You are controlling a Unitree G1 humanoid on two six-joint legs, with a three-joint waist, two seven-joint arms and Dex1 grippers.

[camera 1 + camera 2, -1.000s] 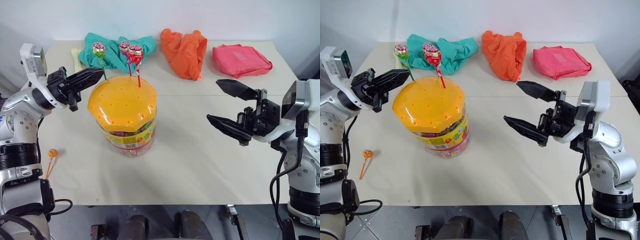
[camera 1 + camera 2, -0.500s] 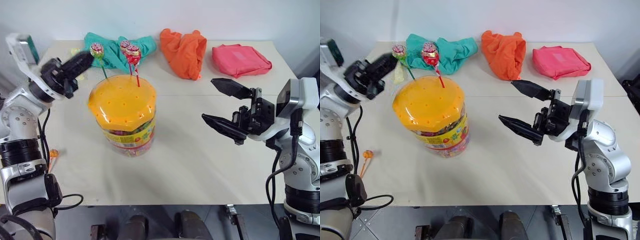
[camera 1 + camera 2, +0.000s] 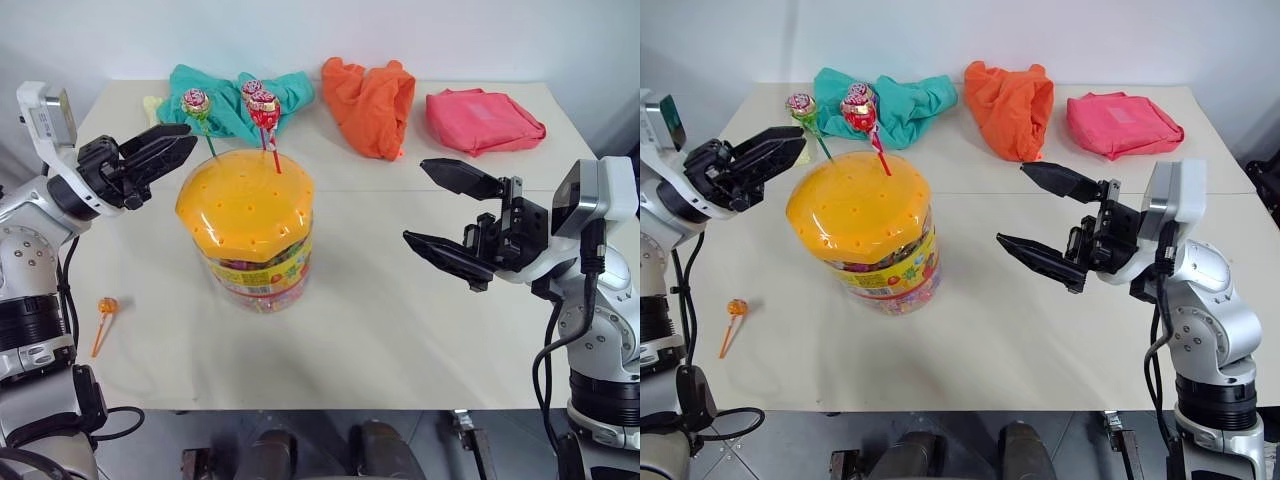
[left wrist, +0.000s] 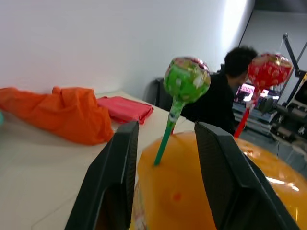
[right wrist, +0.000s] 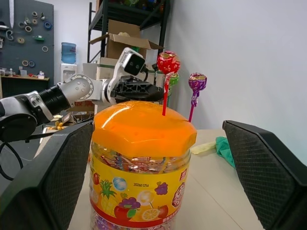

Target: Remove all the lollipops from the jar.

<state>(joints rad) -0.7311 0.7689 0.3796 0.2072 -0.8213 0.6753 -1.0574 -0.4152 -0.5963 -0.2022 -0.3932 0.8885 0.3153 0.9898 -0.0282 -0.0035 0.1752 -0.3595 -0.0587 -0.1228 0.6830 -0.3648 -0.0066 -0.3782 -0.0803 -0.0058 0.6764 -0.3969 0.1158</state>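
Note:
The jar [image 3: 245, 230], a clear tub with a domed orange lid, stands left of the table's middle. Three lollipops stick up from holes in the lid: a green one [image 3: 196, 103], a purple one [image 3: 250, 90] and a red one [image 3: 266, 104]. An orange lollipop [image 3: 107, 306] lies on the table to the jar's left. My left gripper [image 3: 190, 136] hovers at the lid's left edge, open. In the left wrist view the green lollipop's stick [image 4: 168, 136] stands just past its parted fingers, untouched. My right gripper [image 3: 415, 200] hangs wide open and empty to the jar's right.
A teal cloth [image 3: 240, 100], an orange cloth [image 3: 368, 100] and a folded pink cloth [image 3: 482, 118] lie along the table's far side. A pale yellow item [image 3: 152, 108] sits by the teal cloth. A person [image 4: 230, 91] sits in the background beyond the table.
My left gripper was shut beside the green lollipop's stick, swung up towards its head, then came back down and opened. The lollipops stay in the lid. The right arm has shifted slightly to the left.

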